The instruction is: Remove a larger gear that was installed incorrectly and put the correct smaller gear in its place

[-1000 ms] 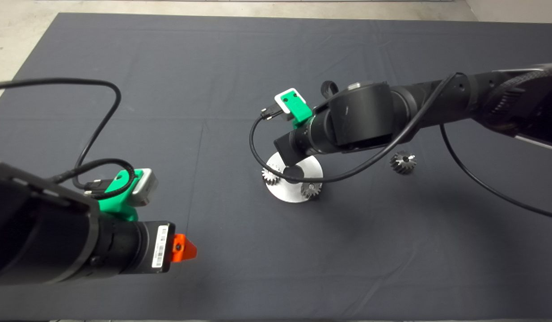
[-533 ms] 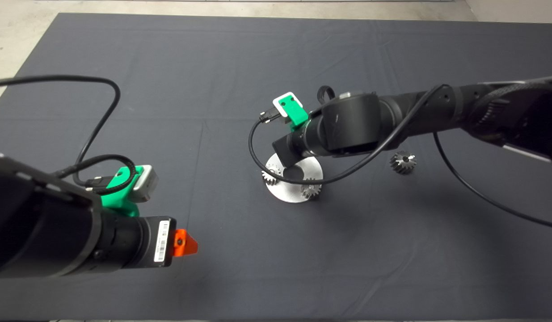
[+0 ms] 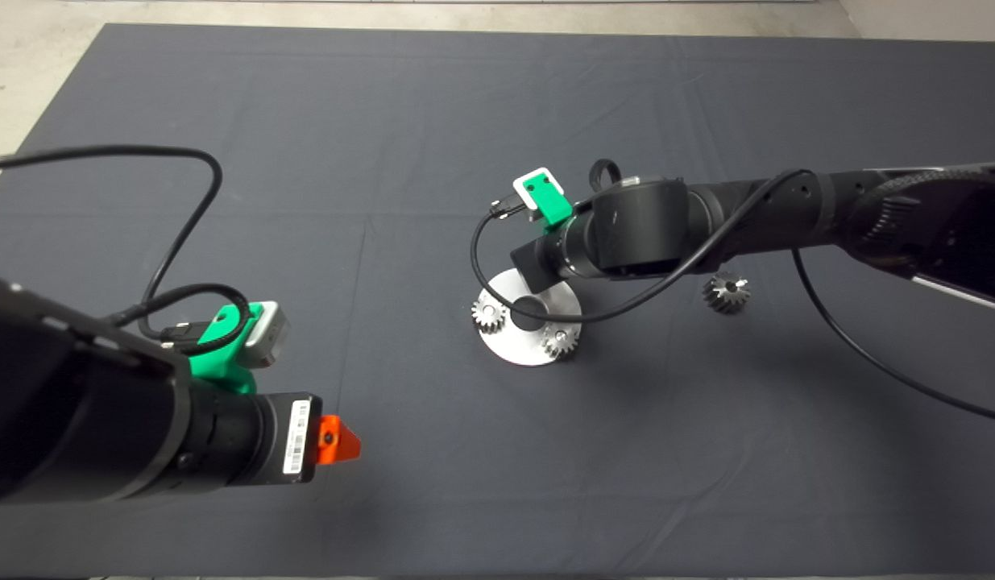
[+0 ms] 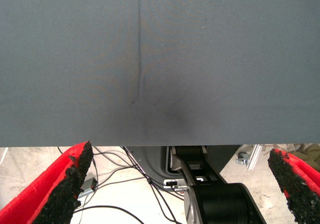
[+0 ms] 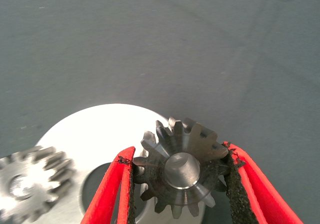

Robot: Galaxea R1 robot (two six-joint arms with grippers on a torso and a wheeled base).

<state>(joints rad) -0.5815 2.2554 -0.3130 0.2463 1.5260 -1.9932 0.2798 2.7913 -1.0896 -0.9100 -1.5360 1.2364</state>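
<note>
The smaller gear (image 5: 182,171), dark steel with straight teeth, is held above the rim of the round silver plate (image 5: 100,129). My right gripper (image 5: 179,153) is shut on it, one pad against each side. In the head view my right wrist (image 3: 626,229) hides this gear above the plate (image 3: 513,350). The larger gear (image 3: 727,292), dark and cone-shaped, lies on the mat to the right of the plate. My left gripper (image 3: 336,441) hangs open and empty at the lower left, its fingers (image 4: 65,184) wide apart.
Two silver spur gears stand on the plate, one at its left (image 3: 489,312) and one at its front (image 3: 560,342); the left one also shows in the right wrist view (image 5: 30,189). The plate has a dark centre hole (image 3: 528,312). Black cables loop from both wrists.
My right wrist has shifted a little to the right and back. The left arm has barely moved. The larger gear lies where it was.
</note>
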